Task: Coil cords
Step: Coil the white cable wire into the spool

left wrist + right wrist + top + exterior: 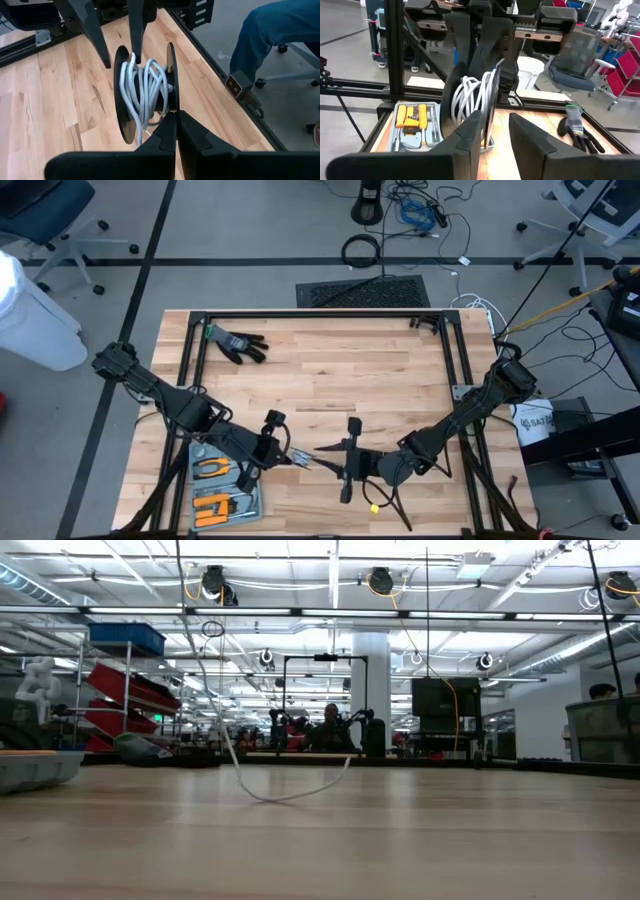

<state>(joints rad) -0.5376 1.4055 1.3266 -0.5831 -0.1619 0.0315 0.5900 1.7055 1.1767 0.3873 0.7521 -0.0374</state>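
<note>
A black spool (145, 90) with two thin discs carries white cord (142, 85) wound in loose turns. It hangs above the table's near middle, between my two grippers. My left gripper (176, 114) is shut on one disc. My right gripper (497, 120) comes level from the opposite side and is open. One of its fingers is between the discs and the other is outside the other disc (490, 95). In the low view a free length of cord (232, 755) drops from above, and its slack loop (290, 798) lies on the table. My left gripper pinches the rim of one disc (172, 106) between its two fingers, at the edge nearest to it. The fingers slant down from the table's left. The spool hangs clear of the table with its discs upright. My right gripper has the other disc's rim (489, 116) between its fingers; whether they touch it I cannot tell.
A black glove (237, 343) lies at the far left of the table. A tray of orange tools (215, 485) sits at the near left, under my left arm. A small yellow tag is on my right gripper's cable. A seated person's leg (270, 35) shows beyond the table.
</note>
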